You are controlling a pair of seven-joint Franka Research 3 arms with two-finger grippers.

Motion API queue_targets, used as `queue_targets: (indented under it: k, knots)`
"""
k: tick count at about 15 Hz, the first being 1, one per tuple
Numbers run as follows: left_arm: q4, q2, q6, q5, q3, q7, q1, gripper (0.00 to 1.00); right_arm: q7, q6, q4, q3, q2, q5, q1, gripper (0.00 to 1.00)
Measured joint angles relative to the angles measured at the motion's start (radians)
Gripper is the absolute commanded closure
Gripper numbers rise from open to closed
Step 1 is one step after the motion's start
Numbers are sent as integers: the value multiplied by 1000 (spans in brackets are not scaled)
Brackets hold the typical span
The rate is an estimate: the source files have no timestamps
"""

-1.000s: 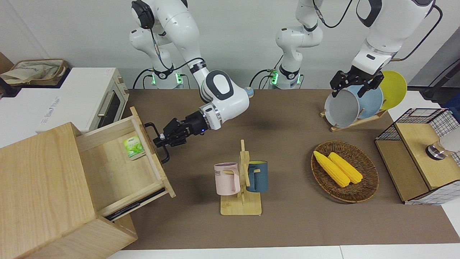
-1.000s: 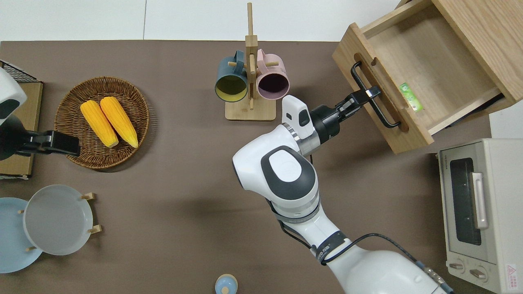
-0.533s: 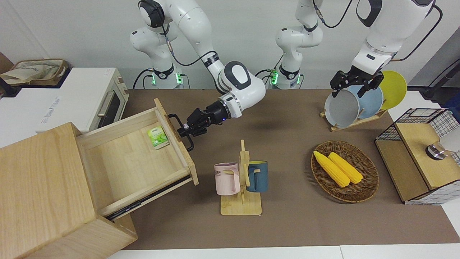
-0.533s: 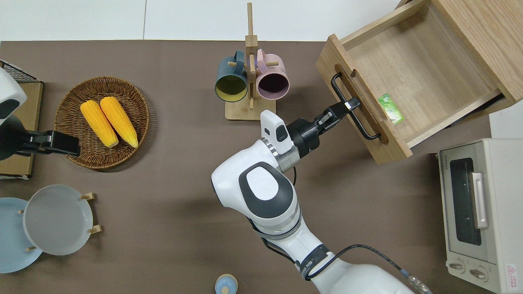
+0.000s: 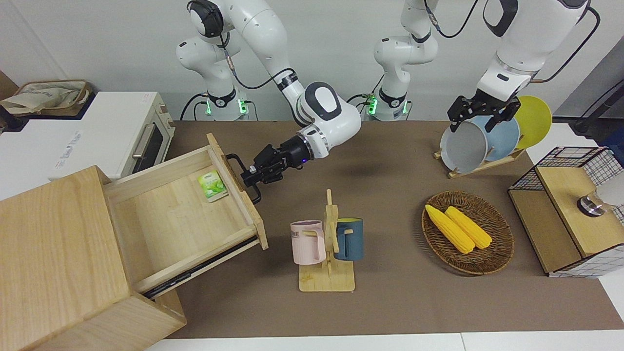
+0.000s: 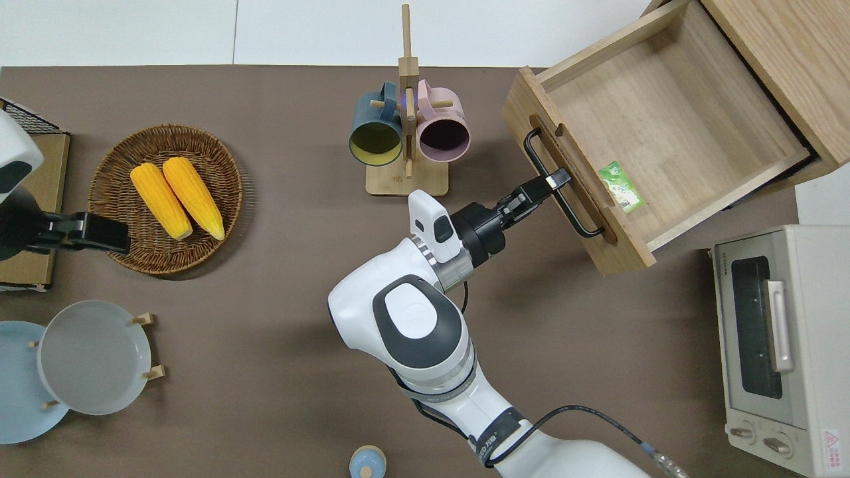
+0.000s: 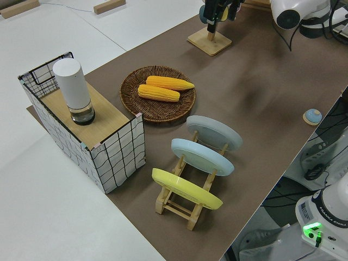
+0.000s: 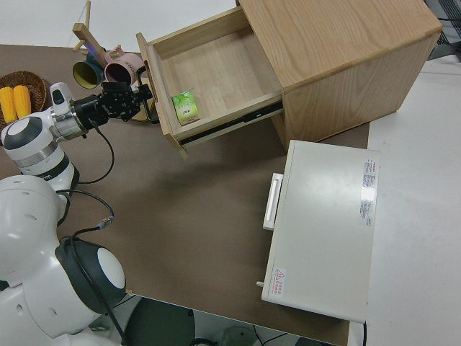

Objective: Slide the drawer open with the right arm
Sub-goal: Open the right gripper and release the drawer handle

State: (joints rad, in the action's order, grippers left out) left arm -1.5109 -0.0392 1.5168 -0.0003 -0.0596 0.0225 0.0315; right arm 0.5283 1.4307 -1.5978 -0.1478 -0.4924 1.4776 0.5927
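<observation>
The white jointed right arm [image 6: 418, 325] reaches low across the brown surface [image 6: 285, 318] from the robots' side, its forearm stretched nearly level and angled toward the right arm's end of the surface, a small blue light showing at the wrist. Its black two-finger tool, the right tool [image 6: 552, 180], has its fingers closed narrowly around the black metal loop handle [image 6: 561, 199] near the middle of the bar. That handle is fixed to the front panel of the wide, shallow light-wood drawer [image 6: 671, 126], which stands pulled far out of the big pale wooden box [image 5: 53, 263] at the right arm's end of the surface, so the drawer lies directly on the line the arm points along, its front touching nothing but the tool through the handle. Inside the drawer a small green packet [image 6: 620, 187] lies against the inner face of the front panel, just across the panel from the tool. A wooden mug stand [image 6: 407, 99] holding a dark blue mug [image 6: 376, 133] and a pink mug [image 6: 443, 132] is beside the drawer front, toward the left arm's end. The white toaster oven [image 6: 777, 345] sits nearer to the robots than the drawer. The left arm is parked; the left tool [image 5: 482, 113] is wide open.
</observation>
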Motion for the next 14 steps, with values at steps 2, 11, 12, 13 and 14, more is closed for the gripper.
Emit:
queue_targets:
  k: [2,11,12,13,14]
  knots:
    - [0,0,0,0,0,0,0,7,0,0,10,0,0,0,8,19]
    - [0,0,0,0,0,0,0,7,-1,0,24,1,0,-18,9,19]
    - [0,0,0,0,0,0,0,7,-1,0,31,1,0,-41,11,19]
    - [0,0,0,0,0,0,0,7,-1,0,44,1,0,-70,16,19]
    - [0,0,0,0,0,0,0,7,-1,0,64,0,1,-108,26,17]
